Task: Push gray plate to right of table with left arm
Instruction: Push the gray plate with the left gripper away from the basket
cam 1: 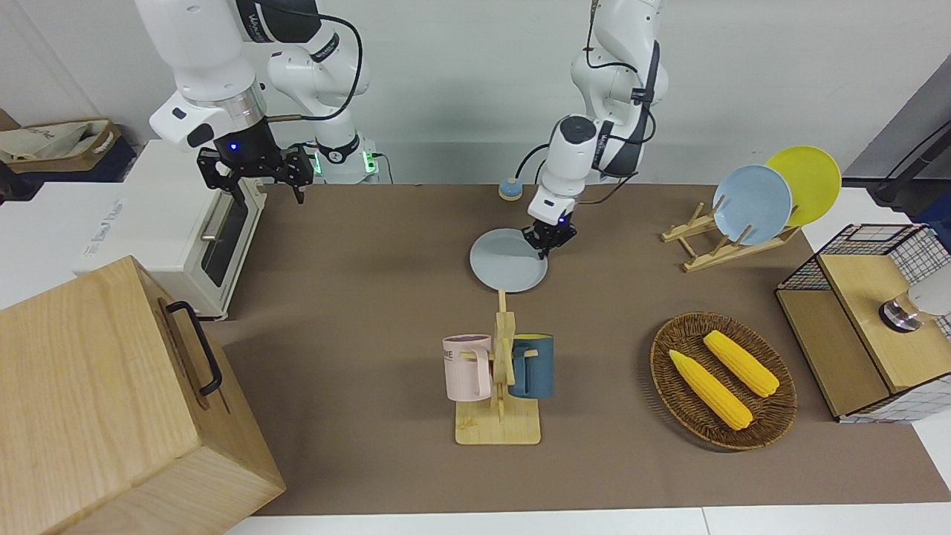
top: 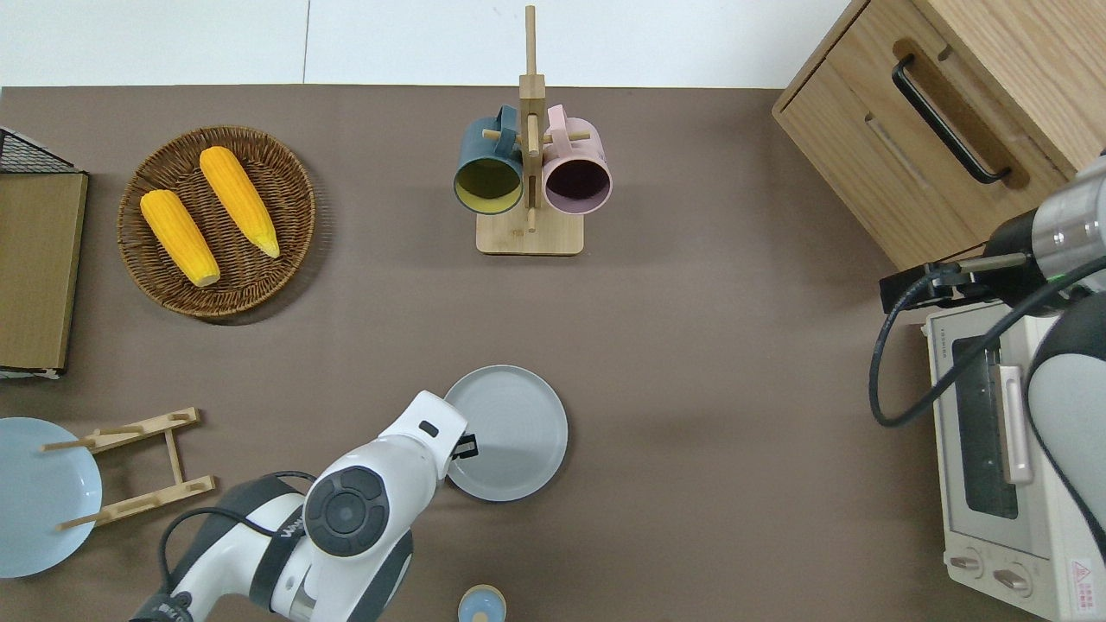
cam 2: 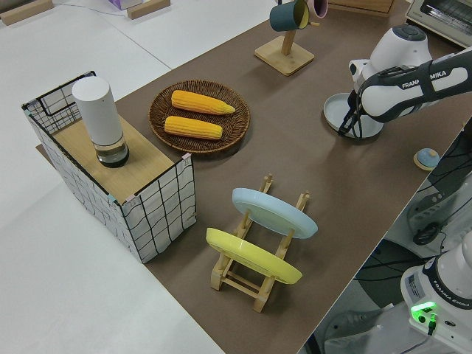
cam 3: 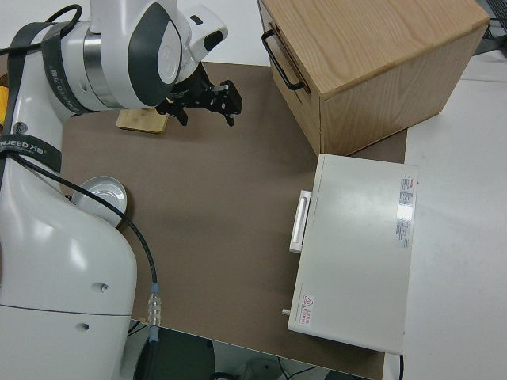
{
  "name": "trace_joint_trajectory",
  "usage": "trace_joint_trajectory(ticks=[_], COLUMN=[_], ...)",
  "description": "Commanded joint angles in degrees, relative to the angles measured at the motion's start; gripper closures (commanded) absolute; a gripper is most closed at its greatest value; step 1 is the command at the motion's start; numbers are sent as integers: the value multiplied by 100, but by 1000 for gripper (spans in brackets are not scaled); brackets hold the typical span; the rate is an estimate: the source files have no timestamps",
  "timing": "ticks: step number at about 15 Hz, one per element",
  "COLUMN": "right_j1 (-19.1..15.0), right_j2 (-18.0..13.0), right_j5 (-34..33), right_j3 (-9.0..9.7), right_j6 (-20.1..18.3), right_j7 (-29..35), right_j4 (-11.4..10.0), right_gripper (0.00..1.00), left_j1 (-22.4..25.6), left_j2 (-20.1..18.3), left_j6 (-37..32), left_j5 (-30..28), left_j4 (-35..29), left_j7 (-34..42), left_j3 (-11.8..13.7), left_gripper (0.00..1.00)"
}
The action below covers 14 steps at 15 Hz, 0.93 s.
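Note:
The gray plate [cam 1: 505, 261] lies flat on the brown table [cam 1: 356, 297], about midway along it and nearer to the robots than the mug rack. It also shows in the overhead view [top: 514, 432] and the left side view [cam 2: 341, 112]. My left gripper [cam 1: 548, 241] is shut, with its tip down on the plate's edge toward the left arm's end of the table; it also shows in the overhead view [top: 464, 447]. My right gripper [cam 1: 266, 192] is parked and open.
A mug rack [top: 529, 186] stands farther from the robots than the plate. A corn basket [top: 216, 220], a plate rack [cam 1: 717, 241] with a sky-blue and a yellow plate, a toaster oven [top: 1002, 449], a wooden drawer box [top: 950, 112] and a small bell [top: 481, 605] are also here.

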Motion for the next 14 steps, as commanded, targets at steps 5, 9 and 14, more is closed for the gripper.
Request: trace_joint_trajectory(ticks=[5, 9, 14], right_j1=[-4, -4, -4], right_j2=[-33, -33, -33], right_j5=[40, 40, 40], right_j3=[-1, -1, -1], right_j6=[-59, -59, -59], right_j7=[18, 18, 27], right_j4=[8, 8, 8], right_gripper=[17, 17, 17], left_j1=[-189, -425, -838], left_j2=[938, 1184, 1781], left_j6=[135, -92, -199], left_j5=[39, 39, 591], left_j4=[813, 1357, 2025], left_j7=[-1034, -1420, -2368], left_j3=[-743, -831, -840], left_gripper=[1000, 1000, 1000])
